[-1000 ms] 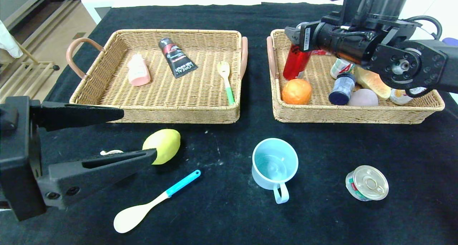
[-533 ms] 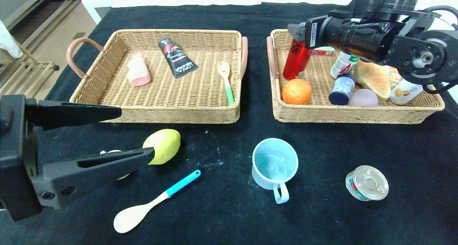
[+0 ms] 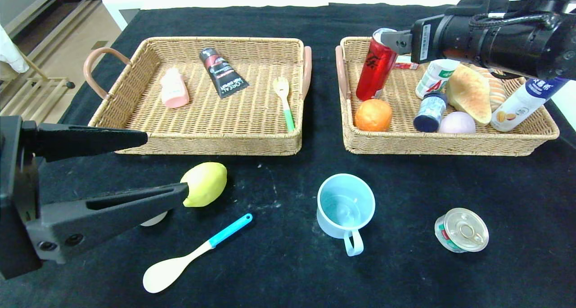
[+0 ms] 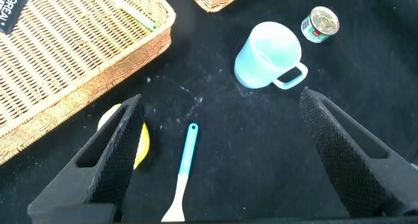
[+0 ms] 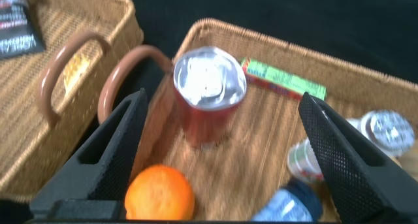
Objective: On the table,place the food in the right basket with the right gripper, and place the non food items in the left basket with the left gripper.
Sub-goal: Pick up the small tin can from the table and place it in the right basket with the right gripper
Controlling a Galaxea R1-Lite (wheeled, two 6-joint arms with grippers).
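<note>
Red can (image 3: 376, 64) stands upright in right basket (image 3: 450, 142), just ahead of right claw (image 5: 215, 145), jaws apart, empty. Left claw (image 4: 215, 152) apart, over spoon (image 3: 189, 255) beside lemon (image 3: 204, 183). Cup (image 3: 344, 211), tin (image 3: 461, 230) left on desk (image 3: 279, 272).

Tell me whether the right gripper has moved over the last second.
Yes. The right gripper, jaws open, has drawn back toward the robot's right, off the red can standing in the right basket.
</note>
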